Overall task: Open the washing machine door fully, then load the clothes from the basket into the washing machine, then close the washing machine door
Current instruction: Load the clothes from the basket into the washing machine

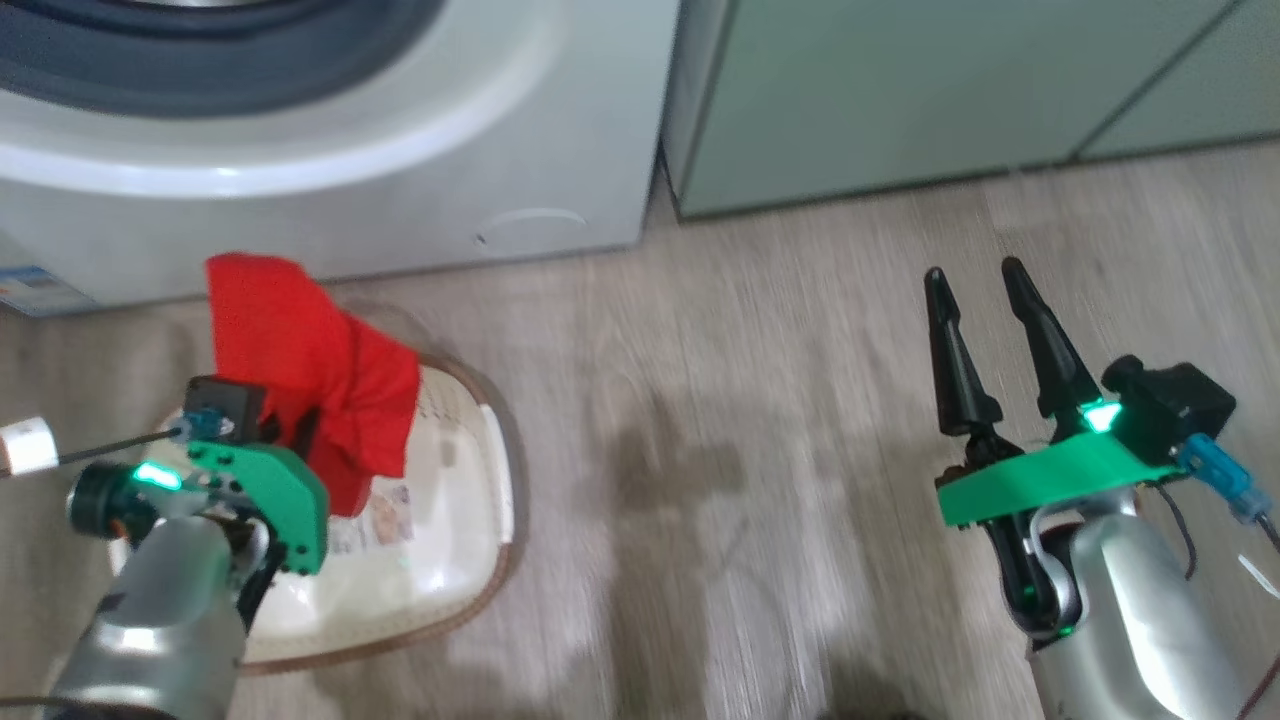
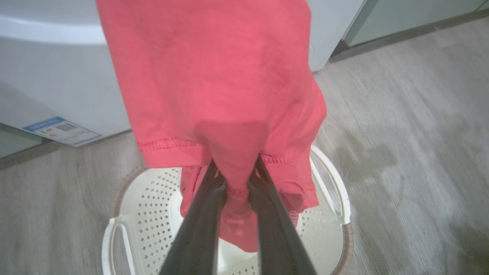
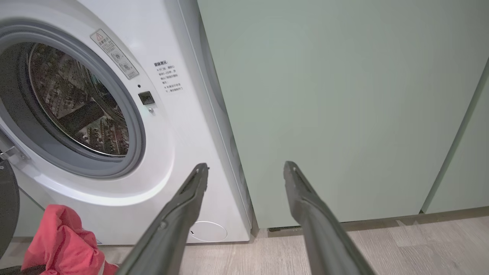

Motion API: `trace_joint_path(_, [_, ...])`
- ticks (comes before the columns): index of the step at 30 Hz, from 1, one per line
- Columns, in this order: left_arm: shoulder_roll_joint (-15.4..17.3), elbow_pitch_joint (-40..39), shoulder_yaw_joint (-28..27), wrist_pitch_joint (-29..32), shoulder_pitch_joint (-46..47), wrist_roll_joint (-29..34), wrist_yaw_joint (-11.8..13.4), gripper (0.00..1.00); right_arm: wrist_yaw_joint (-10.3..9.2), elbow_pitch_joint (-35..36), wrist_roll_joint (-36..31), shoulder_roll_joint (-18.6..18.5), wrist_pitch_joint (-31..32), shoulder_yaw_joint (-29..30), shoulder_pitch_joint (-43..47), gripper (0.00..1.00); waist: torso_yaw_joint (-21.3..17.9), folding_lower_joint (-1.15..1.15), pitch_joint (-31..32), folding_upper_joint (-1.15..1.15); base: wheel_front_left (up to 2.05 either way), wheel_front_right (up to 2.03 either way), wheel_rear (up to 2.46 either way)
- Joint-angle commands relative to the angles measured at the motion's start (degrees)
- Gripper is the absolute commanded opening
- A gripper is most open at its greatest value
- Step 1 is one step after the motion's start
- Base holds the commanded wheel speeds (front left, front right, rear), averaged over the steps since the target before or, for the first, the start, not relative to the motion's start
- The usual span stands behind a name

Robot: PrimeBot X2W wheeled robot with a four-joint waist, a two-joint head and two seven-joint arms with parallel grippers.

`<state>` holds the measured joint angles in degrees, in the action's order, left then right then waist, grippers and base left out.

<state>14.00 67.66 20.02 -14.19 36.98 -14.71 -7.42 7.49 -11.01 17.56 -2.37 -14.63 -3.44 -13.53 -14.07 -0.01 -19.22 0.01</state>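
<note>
My left gripper [image 2: 235,162] is shut on a bright red garment of the clothes [image 2: 214,76], which hangs bunched above the basket [image 2: 153,214]. In the head view the red cloth [image 1: 300,340] drapes over that gripper's fingers and hides them, over the cream basket [image 1: 500,500] with its brown rim. The washing machine [image 1: 400,150] stands just behind. Its steel drum [image 3: 76,103] is uncovered inside the grey gasket. A black edge of the washing machine door [image 3: 7,206] shows swung aside at the left. My right gripper [image 1: 973,272] stands open over bare floor, holding nothing.
Pale green cabinets [image 1: 900,90] stand right of the washer. A small round flap [image 1: 530,222] sits low on the washer's front, and a blue sticker [image 1: 35,290] at its lower left. A paper label [image 1: 385,520] lies in the basket. Wood-look floor [image 1: 750,450] spreads between the arms.
</note>
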Motion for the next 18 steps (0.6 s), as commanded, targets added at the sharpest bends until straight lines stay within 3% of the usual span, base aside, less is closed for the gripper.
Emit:
trace_joint_path(1, [1.16, -6.49, -2.47, -0.78, -1.96, -0.11, 1.18, 0.00, 0.00, 1.30, -0.60, -0.51, -0.37, -0.40, 1.06, 1.00, 3.13, 0.01, 5.78, -0.01, 0.00, 0.00, 0.00])
trace_joint_path(8, [-1.01, -19.45, -4.13, -0.80, -8.42, 1.33, 4.30, 0.00, 0.00, -0.09, -1.57, -0.51, -0.37, 0.27, 3.59, 1.00, 5.10, 0.01, 11.39, -0.01, 0.00, 0.00, 0.00])
trace_joint_path(18, [-3.57, -34.76, -7.49, -0.80, -17.97, 2.12, 6.16, 0.00, 0.00, -0.98, -2.08, -0.51, -0.37, 1.05, 6.36, 1.00, 6.84, 0.01, 16.62, -0.01, 0.00, 0.00, 0.00])
